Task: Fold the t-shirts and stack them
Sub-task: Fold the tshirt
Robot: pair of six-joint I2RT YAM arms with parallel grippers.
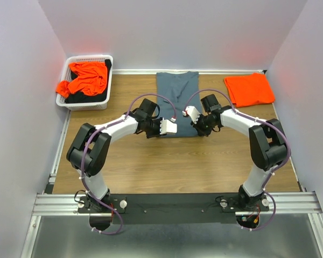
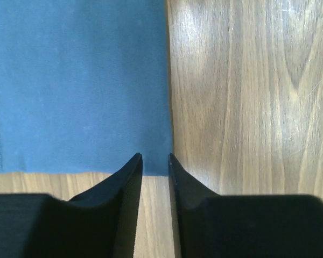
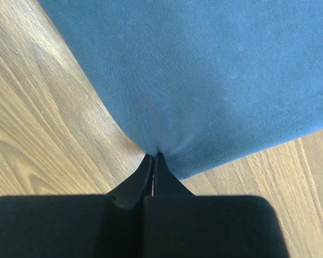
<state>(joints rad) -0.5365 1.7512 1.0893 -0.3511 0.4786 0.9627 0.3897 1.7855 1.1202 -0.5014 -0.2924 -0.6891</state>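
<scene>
Table [image 1: 151,161]: folding the blue-grey t-shirt [image 1: 175,88]

It lies flat at the far middle. Right hand [image 3: 153,157] is pinched shut on its near hem. Left hand [image 2: 155,158] sits a little open at the other near corner. Next, I think, it should pinch too.

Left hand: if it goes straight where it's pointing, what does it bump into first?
The blue-grey t-shirt. The left hand points right at its near corner, though how high above the cloth it sits is unclear.
</scene>
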